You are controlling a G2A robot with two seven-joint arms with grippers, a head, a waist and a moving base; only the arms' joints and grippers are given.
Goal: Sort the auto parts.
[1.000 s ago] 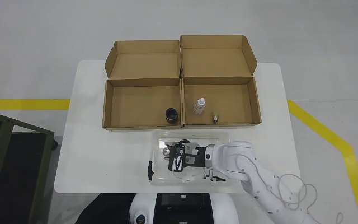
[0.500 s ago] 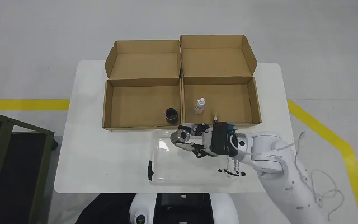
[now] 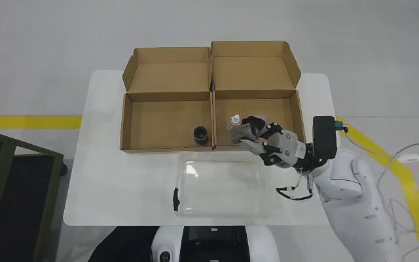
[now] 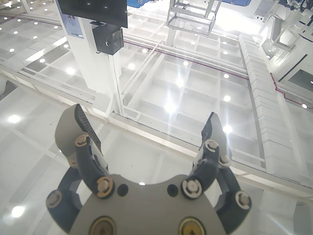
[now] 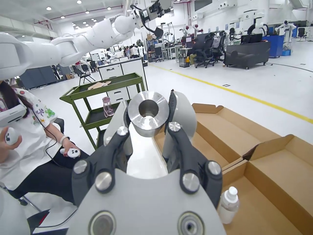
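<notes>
Your right gripper (image 5: 149, 110) was clenched around a metal ring (image 5: 148, 123), held over the right cardboard box (image 3: 278, 118) just beside the small white bottle (image 3: 234, 122). Your left gripper (image 4: 146, 125) pointed upward, jaws spread and empty. You seemed mid-delivery; next you needed to lower the ring and release it without knocking the bottle.

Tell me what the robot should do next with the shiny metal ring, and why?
Probably lower it a long way into the right box: the right gripper holds the metal ring over it, close beside the white bottle.
</notes>
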